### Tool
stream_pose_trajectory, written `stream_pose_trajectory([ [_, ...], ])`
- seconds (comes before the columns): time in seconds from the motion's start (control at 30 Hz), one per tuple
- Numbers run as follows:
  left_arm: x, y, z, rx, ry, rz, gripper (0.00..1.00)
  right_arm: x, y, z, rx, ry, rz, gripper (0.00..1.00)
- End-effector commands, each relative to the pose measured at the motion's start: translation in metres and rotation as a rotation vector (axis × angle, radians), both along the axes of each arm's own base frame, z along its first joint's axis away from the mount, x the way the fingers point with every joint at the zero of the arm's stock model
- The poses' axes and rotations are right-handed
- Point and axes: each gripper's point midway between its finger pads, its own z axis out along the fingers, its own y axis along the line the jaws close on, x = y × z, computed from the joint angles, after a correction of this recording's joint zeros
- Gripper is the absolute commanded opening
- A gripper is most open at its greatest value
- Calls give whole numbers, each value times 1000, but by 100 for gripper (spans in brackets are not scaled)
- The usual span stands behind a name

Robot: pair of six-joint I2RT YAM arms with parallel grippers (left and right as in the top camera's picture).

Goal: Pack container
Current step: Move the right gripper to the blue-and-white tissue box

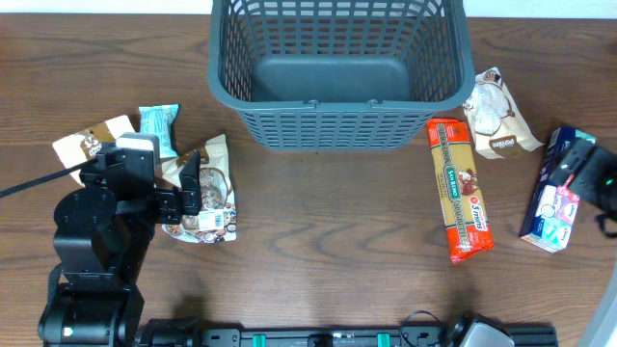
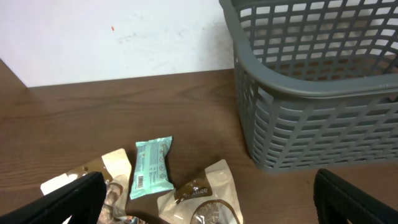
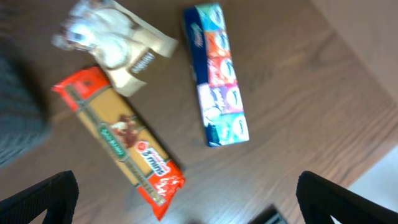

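Observation:
The dark grey lattice basket stands empty at the back middle; it also shows in the left wrist view. My left gripper is open and empty, its fingers high above a white and brown pouch. A teal packet lies just behind the pouch. My right gripper is at the far right edge, open and empty, above the table near an orange pasta packet, a white pouch and a blue box.
A brown and white packet lies left of the teal packet. The pasta packet, white pouch and blue box lie right of the basket. A black cable crosses the left edge.

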Motion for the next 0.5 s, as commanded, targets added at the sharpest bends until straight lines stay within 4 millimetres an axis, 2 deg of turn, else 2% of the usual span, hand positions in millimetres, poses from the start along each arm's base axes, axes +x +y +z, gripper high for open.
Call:
stream_pose_trajectory([
  [0.0,0,1,6,8,-14,2,99,0,-11,-14,83,25,-14,99],
  [0.17,1,1,5,9,-11,2,99,1,-31,-32,128,74,-76,99],
  [0.47,1,1,5,9,-9,2,99,43,-63,-49,92,37,-53,99],
])
